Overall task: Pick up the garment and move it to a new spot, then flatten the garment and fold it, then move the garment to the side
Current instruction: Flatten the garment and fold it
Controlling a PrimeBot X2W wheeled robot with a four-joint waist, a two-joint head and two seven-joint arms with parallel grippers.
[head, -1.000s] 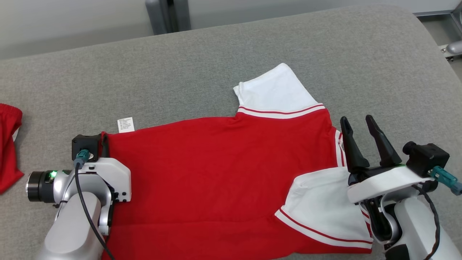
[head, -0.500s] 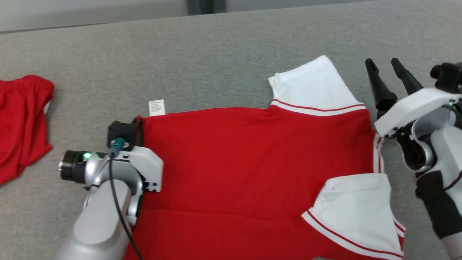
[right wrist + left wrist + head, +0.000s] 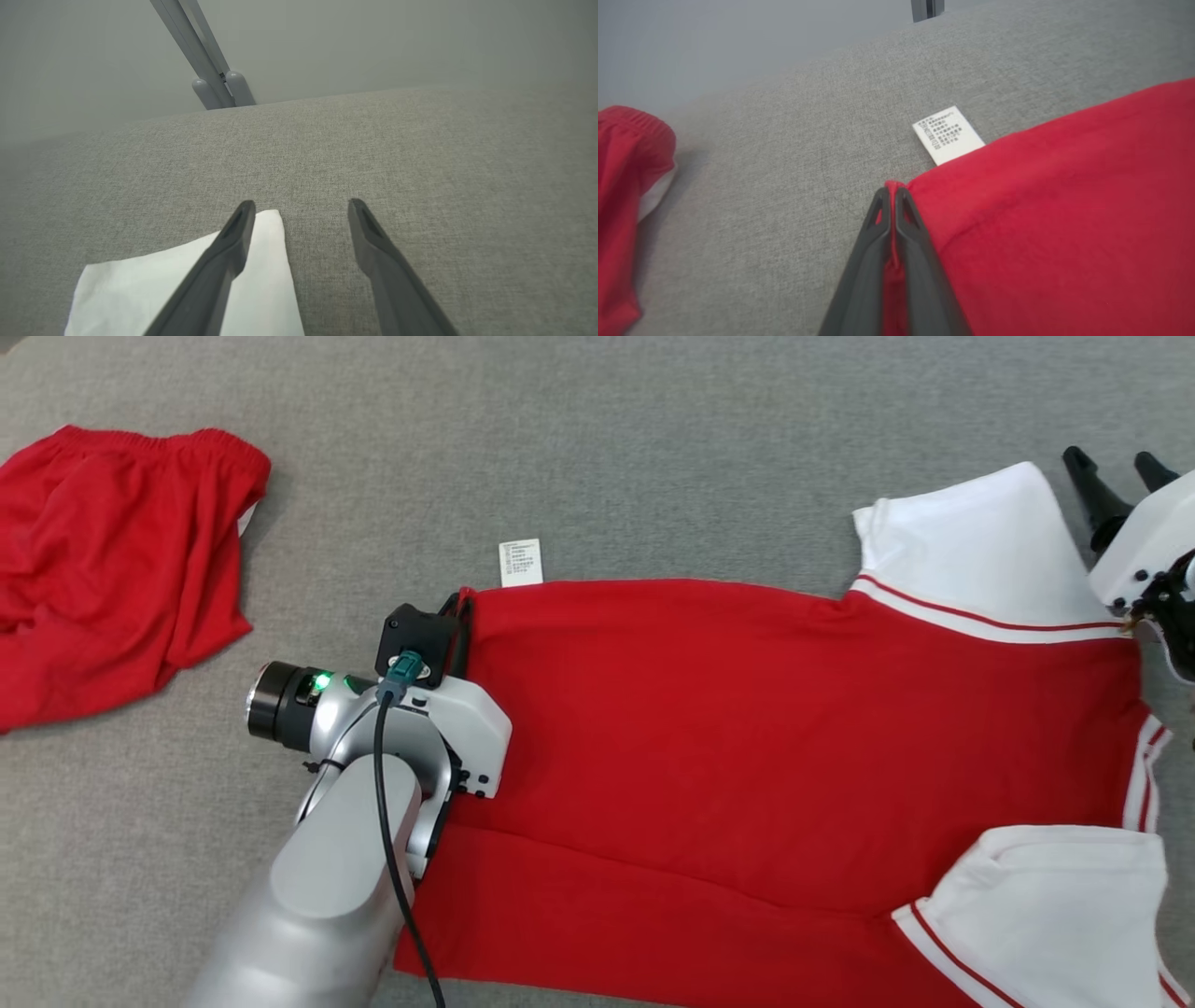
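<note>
Your left gripper is clamped on the hem corner of the red white-sleeved fabric shirt, spread flat on the grey woven surface. Your right gripper stands wide apart over its far sleeve.

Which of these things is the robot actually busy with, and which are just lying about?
In the job:
red shirt
left tool, shut on its hem corner
right tool, open by the far white sleeve

Lying about:
red shorts
grey frame behind the table
</note>
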